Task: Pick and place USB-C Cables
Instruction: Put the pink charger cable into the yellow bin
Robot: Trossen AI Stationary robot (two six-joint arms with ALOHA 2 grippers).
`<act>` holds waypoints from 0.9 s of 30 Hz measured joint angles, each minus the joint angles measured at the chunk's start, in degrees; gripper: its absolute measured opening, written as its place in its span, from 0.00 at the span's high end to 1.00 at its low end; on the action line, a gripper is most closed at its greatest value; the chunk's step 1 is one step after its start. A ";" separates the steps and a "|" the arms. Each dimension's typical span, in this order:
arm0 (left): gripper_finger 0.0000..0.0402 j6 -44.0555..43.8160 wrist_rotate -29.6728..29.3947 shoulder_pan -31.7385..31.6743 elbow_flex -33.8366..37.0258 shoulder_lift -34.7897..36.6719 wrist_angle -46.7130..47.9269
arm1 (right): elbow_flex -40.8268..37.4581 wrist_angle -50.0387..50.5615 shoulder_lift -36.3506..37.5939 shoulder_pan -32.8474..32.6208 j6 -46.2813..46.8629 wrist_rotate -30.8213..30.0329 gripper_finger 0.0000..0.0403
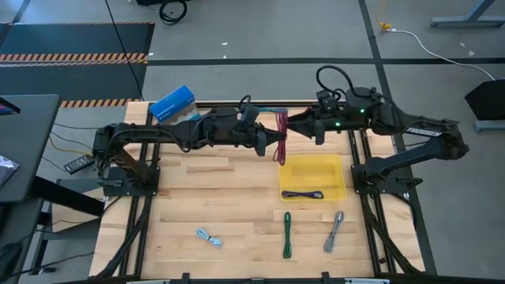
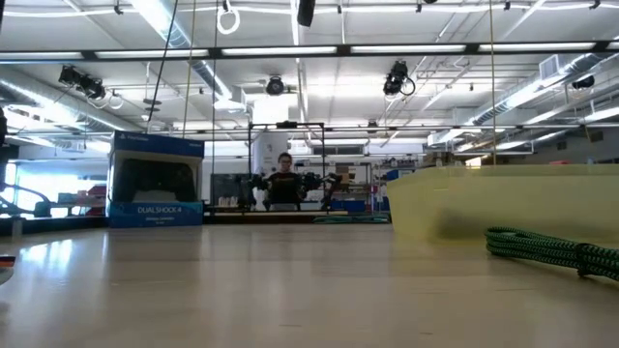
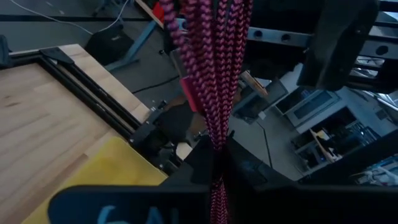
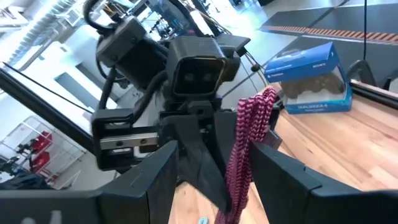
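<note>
A maroon braided USB-C cable (image 1: 280, 136) is up in the air above the table's far middle, with my left gripper (image 1: 274, 144) shut on it. My right gripper (image 1: 294, 124) faces it from the table's right, open. Its two fingers (image 4: 155, 180) stand on either side of the cable (image 4: 247, 146), apart from it. A dark purple cable (image 1: 302, 194) lies in the yellow tray (image 1: 331, 167). On the near part of the table lie a green cable (image 1: 287, 234), a grey cable (image 1: 334, 231) and a light blue cable (image 1: 209, 237). My left gripper pinches the maroon bundle (image 3: 216, 146) between its two fingers, several strands together. The fingers reach in about level from the table's left and lie across the cable. The cable is lifted clear and roughly upright: part of it stands above the fingers and part hangs below them.
A blue box (image 1: 172, 103) stands at the table's far left corner. The yellow tray sits just nearer than the two grippers. In the low view the green cable (image 2: 551, 249) lies in front of the tray wall (image 2: 484, 203), and a person (image 2: 283, 181) shows far behind the table.
</note>
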State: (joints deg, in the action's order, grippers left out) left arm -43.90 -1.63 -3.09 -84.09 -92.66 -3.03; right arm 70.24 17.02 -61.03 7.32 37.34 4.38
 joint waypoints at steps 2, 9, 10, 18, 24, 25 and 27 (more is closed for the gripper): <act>0.95 -0.10 0.09 0.04 0.00 0.00 0.02 | 0.02 -0.49 -0.70 0.02 -0.02 0.13 0.49; 0.95 -0.45 0.41 0.15 0.02 0.00 -0.25 | 0.07 -0.07 -2.91 0.55 -0.35 -0.22 0.49; 0.95 -0.44 0.59 0.16 0.02 0.00 -0.83 | 0.06 0.36 -3.38 0.57 -0.31 -0.24 0.49; 0.90 -0.77 0.45 0.37 0.02 0.04 -0.30 | 0.00 -0.05 -4.51 0.85 -1.53 -1.43 0.63; 0.76 -1.84 0.29 0.29 0.00 0.05 2.90 | -0.02 0.56 -2.18 1.18 -5.10 -1.18 0.96; 0.74 -1.83 0.47 0.33 -0.02 0.07 3.53 | -0.02 0.62 -1.88 1.19 -5.27 -1.11 0.96; 0.70 -1.77 0.63 0.36 -0.02 0.09 5.26 | -0.02 2.12 -1.05 1.41 -5.50 -0.03 0.96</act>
State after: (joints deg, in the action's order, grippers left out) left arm -45.67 -1.00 -2.73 -84.12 -92.58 2.23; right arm 70.22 19.14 -62.07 8.73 31.84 4.35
